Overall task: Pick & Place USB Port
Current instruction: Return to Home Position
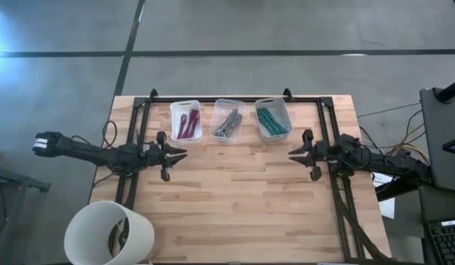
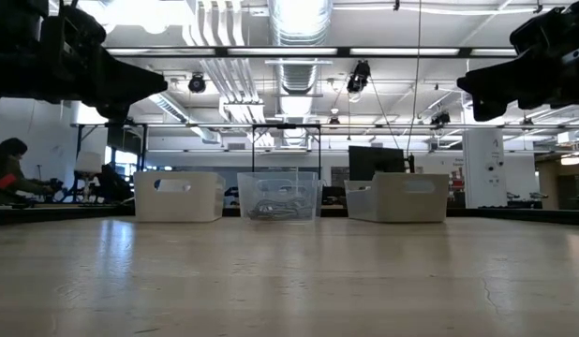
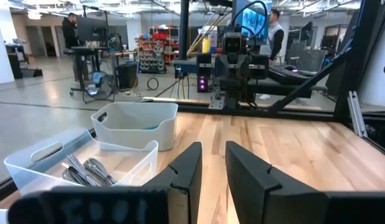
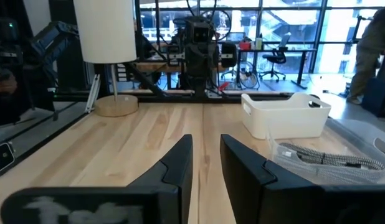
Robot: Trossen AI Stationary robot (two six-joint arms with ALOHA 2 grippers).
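Above the table (image 1: 235, 191), left arm (image 1: 102, 154) faces right arm (image 1: 367, 158), jaws slightly parted.

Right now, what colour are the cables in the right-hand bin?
Teal-blue cables, best in the high view.

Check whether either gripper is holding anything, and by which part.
Nothing is held. The left gripper and the right gripper are both open and empty, each above its own side of the table.

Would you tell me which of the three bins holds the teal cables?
The rightmost bin in the high view: it holds teal cables, whereas the middle bin holds gray cables and the left bin maroon cables.
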